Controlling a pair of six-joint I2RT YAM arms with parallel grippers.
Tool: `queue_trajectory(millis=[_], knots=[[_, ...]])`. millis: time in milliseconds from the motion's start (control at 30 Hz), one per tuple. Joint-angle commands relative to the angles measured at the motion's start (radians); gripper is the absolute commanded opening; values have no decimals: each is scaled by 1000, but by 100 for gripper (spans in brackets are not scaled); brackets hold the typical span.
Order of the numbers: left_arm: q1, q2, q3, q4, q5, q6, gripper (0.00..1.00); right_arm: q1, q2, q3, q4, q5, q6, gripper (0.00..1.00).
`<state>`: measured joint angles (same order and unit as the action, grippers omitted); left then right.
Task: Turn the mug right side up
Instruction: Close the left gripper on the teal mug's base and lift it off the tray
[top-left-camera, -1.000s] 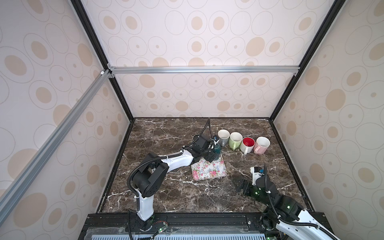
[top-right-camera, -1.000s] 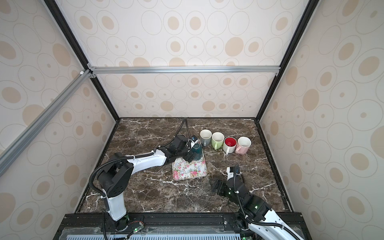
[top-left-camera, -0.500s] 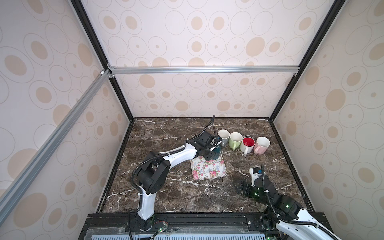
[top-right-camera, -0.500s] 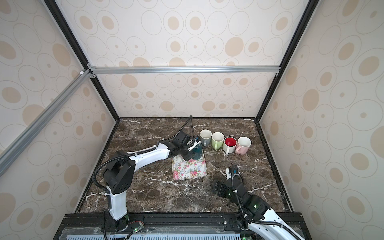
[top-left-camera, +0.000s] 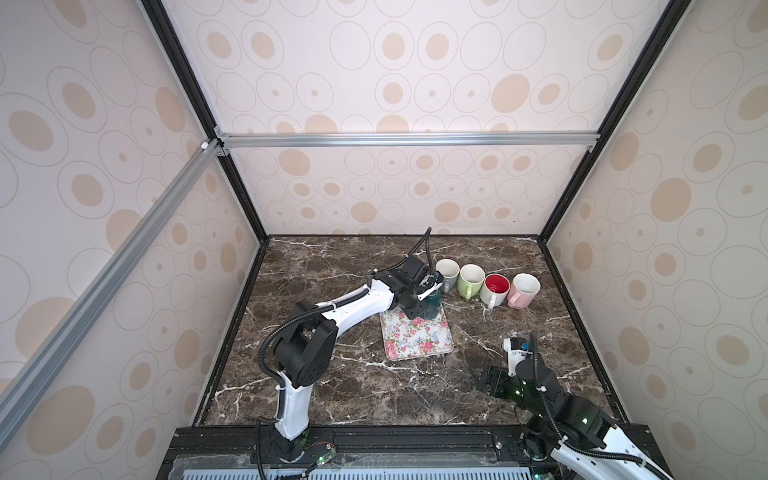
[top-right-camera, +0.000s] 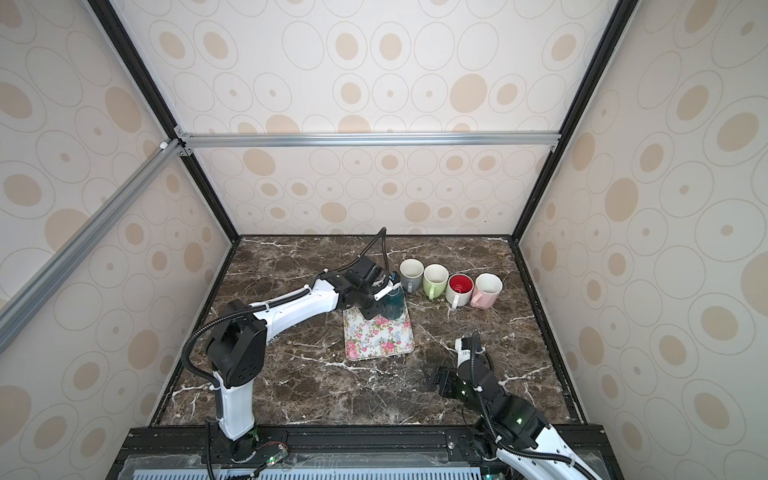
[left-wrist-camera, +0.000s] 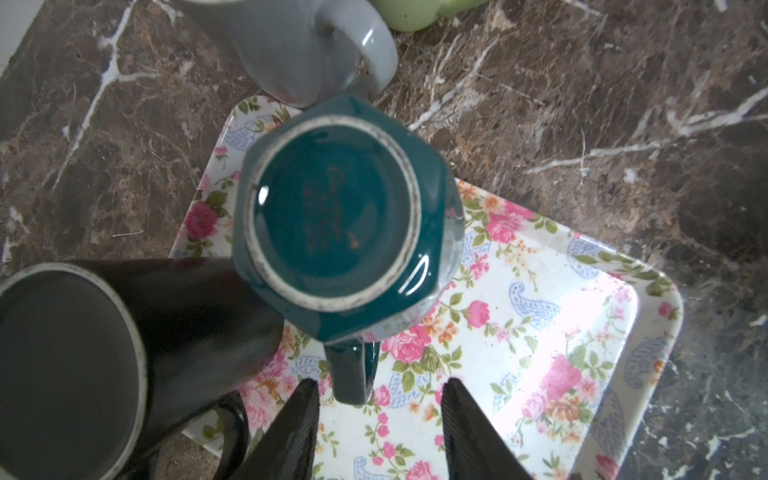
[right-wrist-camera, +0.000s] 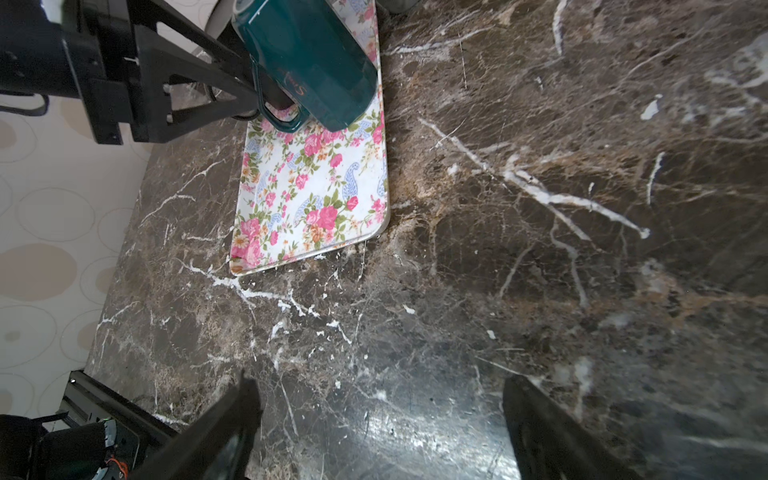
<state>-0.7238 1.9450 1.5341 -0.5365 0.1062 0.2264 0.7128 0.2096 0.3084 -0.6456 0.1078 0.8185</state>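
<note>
While glossy and faceted, teal mug (left-wrist-camera: 332, 216) rests base-up on floral tray (left-wrist-camera: 561, 324).

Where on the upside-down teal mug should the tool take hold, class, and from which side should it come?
Grip the handle of the teal mug. The mug stands base-up on the floral tray, with a black mug close on one side and a grey mug behind, so the body is crowded. The handle juts toward the left tool, whose fingers already straddle it: come in from there.
</note>
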Motion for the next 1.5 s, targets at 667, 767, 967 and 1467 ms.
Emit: queue_trajectory(millis=[667,767,967,1467], knots=[[44,124,181,-123,57,123,31,7,-112,-30,-84,23,19,94],[44,125,186,-118,58,123,30,8,-112,-34,-78,20,21,94],[44,150,220,-128,41,113,29,8,-112,-42,-76,23,23,94],[38,195,265,-135,29,93,19,7,-111,-43,-78,40,15,95]])
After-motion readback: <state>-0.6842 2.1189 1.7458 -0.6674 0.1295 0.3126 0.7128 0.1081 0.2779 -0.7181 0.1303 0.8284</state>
